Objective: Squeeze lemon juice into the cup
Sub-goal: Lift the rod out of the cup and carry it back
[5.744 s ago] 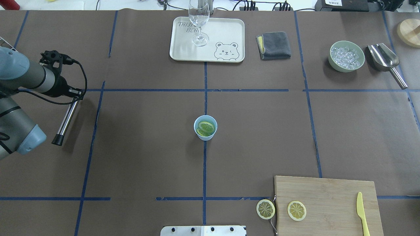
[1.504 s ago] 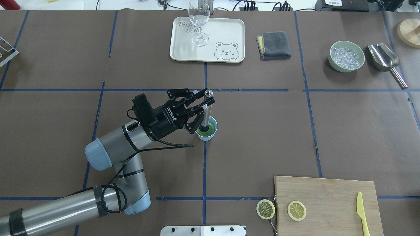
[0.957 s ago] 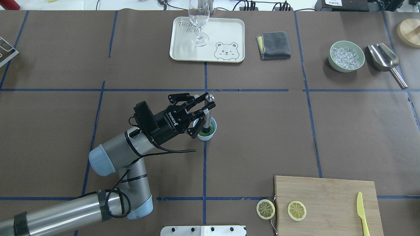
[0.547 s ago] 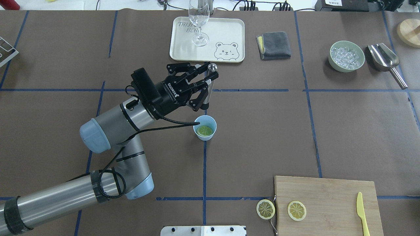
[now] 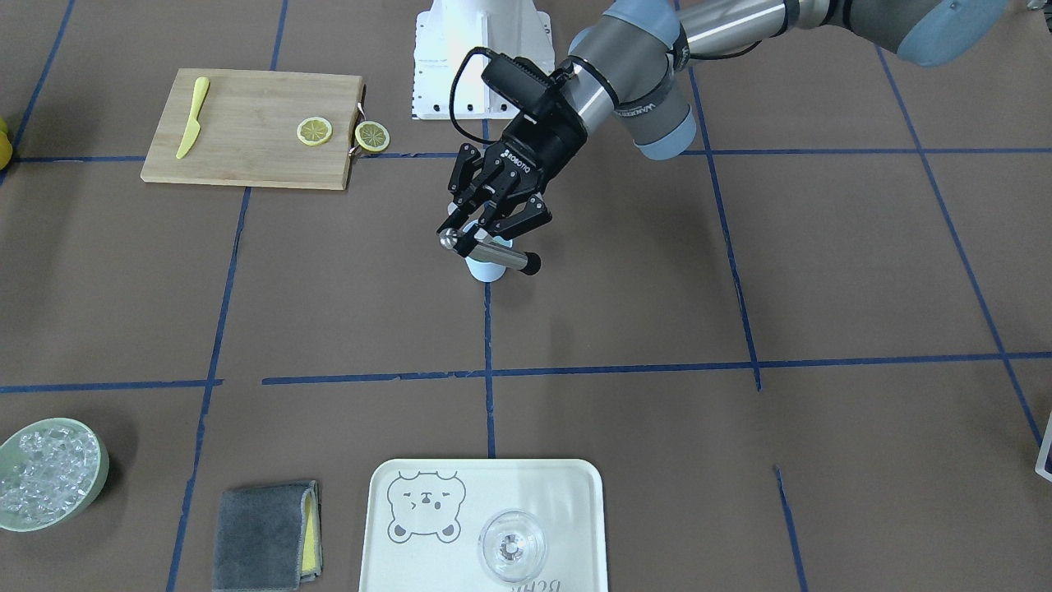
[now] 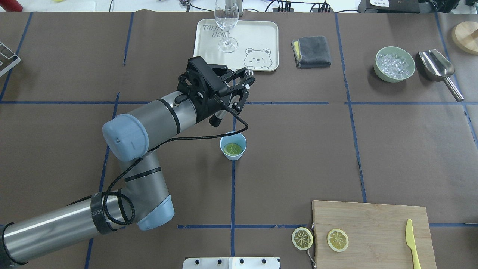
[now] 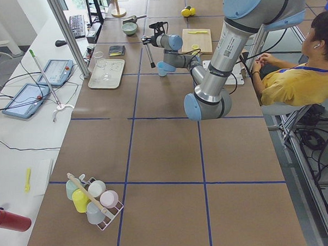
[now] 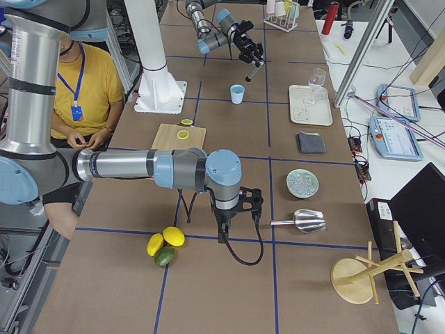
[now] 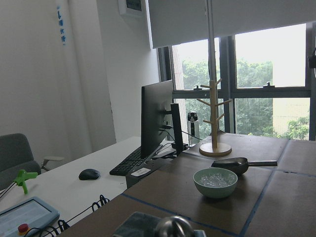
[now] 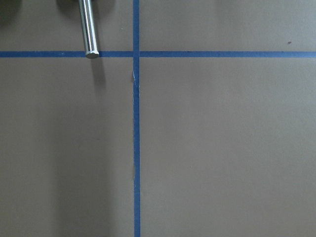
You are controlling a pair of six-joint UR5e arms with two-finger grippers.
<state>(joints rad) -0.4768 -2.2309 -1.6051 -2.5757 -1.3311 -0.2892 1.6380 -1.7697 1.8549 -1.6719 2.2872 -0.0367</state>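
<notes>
Overhead exterior: small light-blue plastic cup point(image 6: 241, 139) is seen upright at the centre of the brown paper-covered tabletop point(image 6: 298, 149), on a blue tape line. A round yellow-green lemon slice point(image 6: 233, 149) is seen lying flat at the bottom of the cup.

Left fingers point(image 6: 241, 86) are closed on a steel muddler rod with a round knob and black end point(image 6: 228, 102). The rod is gripped near the knob end and held tilted, black end pointing down and toward the near left. It is held in the air on the far-left side of the cup. Rod and cup are apart, which the exterior right view confirms. In the front-facing view the cup is largely covered by the rod and fingers; only its lower wall is visible.

Right fingers point(image 8: 223, 231) are seen only in the exterior right view, high over the tabletop at the right end. They are wide open.

Near right: a wooden cutting board point(image 6: 373, 224) with one lemon slice point(image 6: 337, 240) on it. A second slice point(image 6: 302, 238) lies on the tabletop just beside the board's left edge. A yellow plastic knife point(image 6: 412, 243) lies at the board's right side.

Far side: a cream tray with bear print point(image 6: 261, 37) carries a clear wine glass point(image 6: 226, 26). A folded grey cloth point(image 6: 312, 51) lies right of the tray. Further right are a pale green bowl of ice point(image 6: 377, 69) and, beside it, a steel scoop point(image 6: 438, 69).
</notes>
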